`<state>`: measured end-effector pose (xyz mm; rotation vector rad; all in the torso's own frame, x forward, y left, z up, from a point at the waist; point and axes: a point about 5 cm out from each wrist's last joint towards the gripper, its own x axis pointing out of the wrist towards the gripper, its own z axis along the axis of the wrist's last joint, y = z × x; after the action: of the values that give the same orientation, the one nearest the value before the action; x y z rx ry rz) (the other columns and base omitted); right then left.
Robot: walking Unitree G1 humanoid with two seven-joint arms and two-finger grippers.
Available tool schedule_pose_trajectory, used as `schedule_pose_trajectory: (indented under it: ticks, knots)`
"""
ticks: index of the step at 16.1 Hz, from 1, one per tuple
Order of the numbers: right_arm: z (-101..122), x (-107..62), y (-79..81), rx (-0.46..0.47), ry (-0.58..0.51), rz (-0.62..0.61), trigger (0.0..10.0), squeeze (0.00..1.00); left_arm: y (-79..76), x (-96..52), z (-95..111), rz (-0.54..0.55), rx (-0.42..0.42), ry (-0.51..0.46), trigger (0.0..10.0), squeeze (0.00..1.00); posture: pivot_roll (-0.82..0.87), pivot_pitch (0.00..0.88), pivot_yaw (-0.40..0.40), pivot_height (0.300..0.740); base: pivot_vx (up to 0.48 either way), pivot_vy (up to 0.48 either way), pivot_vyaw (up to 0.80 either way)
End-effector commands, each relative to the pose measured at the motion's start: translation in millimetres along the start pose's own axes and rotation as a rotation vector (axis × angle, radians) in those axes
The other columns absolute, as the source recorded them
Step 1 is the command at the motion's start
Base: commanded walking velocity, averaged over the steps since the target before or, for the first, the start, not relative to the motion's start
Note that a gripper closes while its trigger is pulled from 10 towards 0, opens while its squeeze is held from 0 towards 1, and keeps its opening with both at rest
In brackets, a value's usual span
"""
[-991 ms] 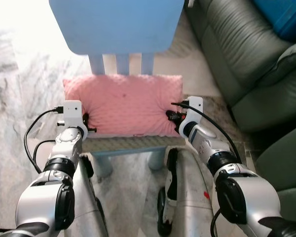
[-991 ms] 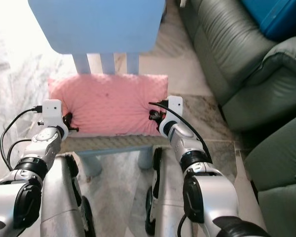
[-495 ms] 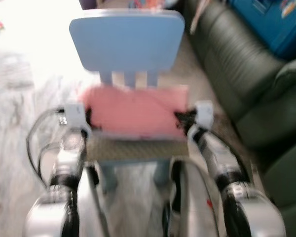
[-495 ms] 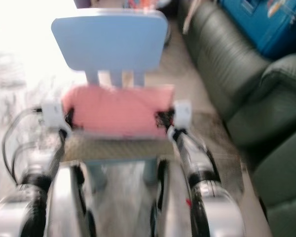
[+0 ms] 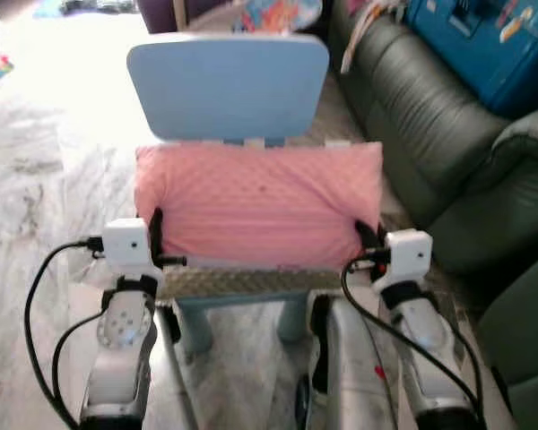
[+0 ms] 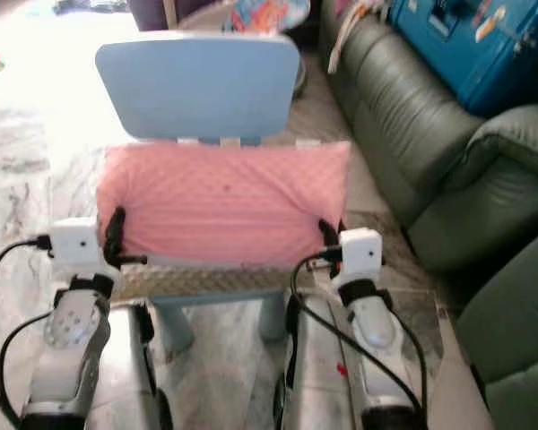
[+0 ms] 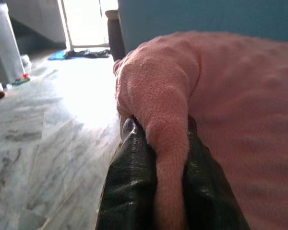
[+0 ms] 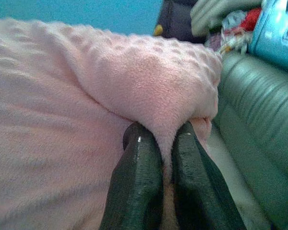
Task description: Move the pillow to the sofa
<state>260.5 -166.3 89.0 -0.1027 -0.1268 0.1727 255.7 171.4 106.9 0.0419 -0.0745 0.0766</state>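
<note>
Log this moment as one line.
left gripper: pinching pillow | right gripper: pinching pillow | pillow: held over blue chair | sofa: right

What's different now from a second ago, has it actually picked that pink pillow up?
Yes, it seems so. The pink pillow has come up off the blue chair seat and now covers the backrest slats. The left pincer and right pincer stay clamped on its two ends, as before. The chair and the green sofa appear unmoved; the camera itself shifted.

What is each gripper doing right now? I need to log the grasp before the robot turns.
Left gripper: closed on the pink pillow's left edge.
Right gripper: closed on the pillow's right edge.
</note>
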Motion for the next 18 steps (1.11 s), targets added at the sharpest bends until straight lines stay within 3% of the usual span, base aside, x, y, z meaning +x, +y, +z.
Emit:
schedule_pose_trajectory:
  ticks: [1, 3, 6, 11, 12, 18]
  knots:
    - [-0.8, -12.7, -6.5, -0.051, 0.015, -0.004, 0.0, 0.0, 4.0, -9.0, 8.9, 0.006, 0.032, -0.029, 0.0, 0.0, 0.04, 0.0, -0.031, 0.47, 0.0, 0.0, 0.0]
    - [-0.1, -16.3, -8.0, -0.07, 0.012, 0.007, 0.0, 0.0, 2.4, -10.1, 17.1, -0.021, 0.059, -0.083, 0.0, 0.0, 0.04, 0.0, -0.032, 0.47, 0.0, 0.0, 0.0]
    - [13.3, -4.6, -5.2, -0.087, -0.018, 0.047, 0.0, 0.0, -0.6, 5.7, 41.2, 0.002, 0.036, -0.153, 0.0, 0.0, 0.03, 0.0, -0.03, 0.47, 0.0, 0.0, 0.0]
    - [12.6, -1.4, -0.4, -0.02, 0.027, 0.056, 0.0, 0.0, -12.8, -4.2, 17.2, -0.071, 0.027, -0.022, 0.0, 0.0, 0.02, 0.0, -0.026, 0.47, 0.0, 0.0, 0.0]
    - [13.3, -0.4, 1.1, 0.033, 0.027, 0.043, 0.0, 0.0, -19.4, -6.2, 13.6, -0.11, 0.035, -0.008, 0.0, 0.0, 0.02, 0.0, -0.019, 0.479, 0.0, 0.0, 0.0]
    - [16.9, 6.7, 5.4, 0.075, 0.031, 0.062, 0.0, 0.0, -23.7, -1.2, 11.8, -0.135, 0.036, 0.009, 0.0, 0.0, 0.01, 0.0, -0.012, 0.542, 0.0, 0.0, 0.0]
